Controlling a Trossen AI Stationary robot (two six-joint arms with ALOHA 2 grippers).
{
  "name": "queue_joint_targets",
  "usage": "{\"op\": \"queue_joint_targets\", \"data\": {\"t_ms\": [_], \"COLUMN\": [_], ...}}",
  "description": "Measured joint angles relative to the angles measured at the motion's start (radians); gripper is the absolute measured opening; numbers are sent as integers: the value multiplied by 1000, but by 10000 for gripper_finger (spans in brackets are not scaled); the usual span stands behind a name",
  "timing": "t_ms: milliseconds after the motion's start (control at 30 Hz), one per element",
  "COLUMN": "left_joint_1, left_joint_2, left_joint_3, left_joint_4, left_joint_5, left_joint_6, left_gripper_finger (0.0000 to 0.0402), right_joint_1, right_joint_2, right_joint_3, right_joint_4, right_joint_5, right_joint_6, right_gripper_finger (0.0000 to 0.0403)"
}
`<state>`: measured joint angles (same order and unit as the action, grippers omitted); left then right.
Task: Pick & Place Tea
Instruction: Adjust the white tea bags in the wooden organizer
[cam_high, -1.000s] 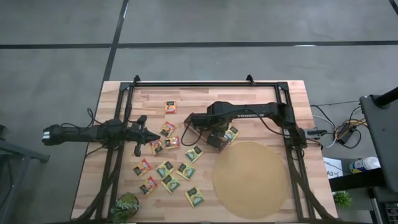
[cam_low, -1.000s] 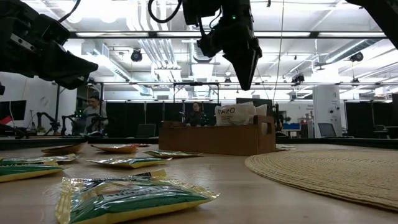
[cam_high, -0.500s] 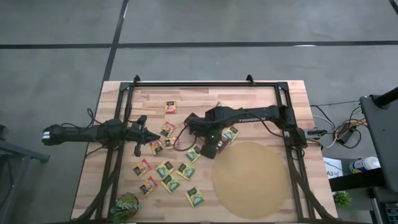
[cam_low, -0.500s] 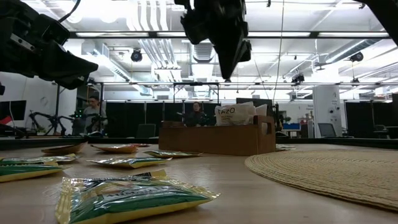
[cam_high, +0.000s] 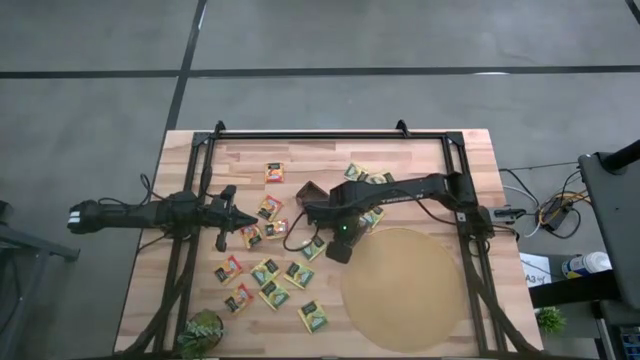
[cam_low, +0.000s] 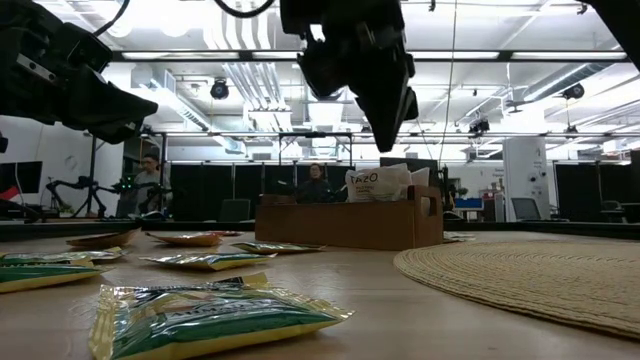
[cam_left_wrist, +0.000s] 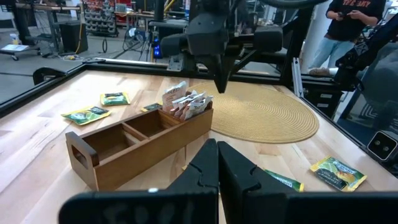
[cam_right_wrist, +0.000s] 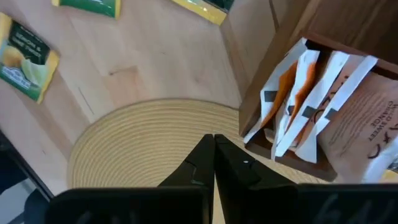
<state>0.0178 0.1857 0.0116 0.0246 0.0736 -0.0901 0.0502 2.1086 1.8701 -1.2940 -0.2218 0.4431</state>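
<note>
Several tea sachets (cam_high: 270, 270) lie flat on the wooden table, left of the round tan mat (cam_high: 405, 290). More sachets (cam_right_wrist: 305, 93), white with orange, stand upright in one end compartment of the brown box (cam_left_wrist: 143, 140). My right gripper (cam_high: 339, 252) is shut and empty. It points down above the mat's edge (cam_right_wrist: 155, 137), beside the box's filled end. In the low view it (cam_low: 385, 140) hangs well above the table. My left gripper (cam_high: 245, 220) waits at the table's left, shut and level, and it also shows in its own wrist view (cam_left_wrist: 217, 155).
In the high view the right arm crosses over most of the box (cam_high: 310, 192). Two green sachets (cam_high: 362, 176) lie on the table's far side of it. A small green plant (cam_high: 203, 335) stands at the near left corner. Black frame rails (cam_high: 190, 200) run along the table's sides.
My right gripper has moved toward the table's near edge, away from the box and over the mat's edge. It has also tipped so that it points more steeply down. The box and the sachets have stayed in place.
</note>
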Motion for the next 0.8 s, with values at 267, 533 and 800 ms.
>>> {"op": "queue_joint_targets", "data": {"t_ms": [267,533,800], "left_joint_1": [0,0,0], "left_joint_2": [0,0,0], "left_joint_3": [0,0,0], "left_joint_4": [0,0,0], "left_joint_5": [0,0,0], "left_joint_6": [0,0,0], "left_gripper_finger": [0,0,0], "right_joint_1": [0,-3,-3], "right_joint_2": [1,2,3], "right_joint_3": [-25,-43,-59], "right_joint_4": [106,124,111], "right_joint_5": [5,96,176], "right_joint_6": [22,21,21], "right_gripper_finger": [8,8,8]}}
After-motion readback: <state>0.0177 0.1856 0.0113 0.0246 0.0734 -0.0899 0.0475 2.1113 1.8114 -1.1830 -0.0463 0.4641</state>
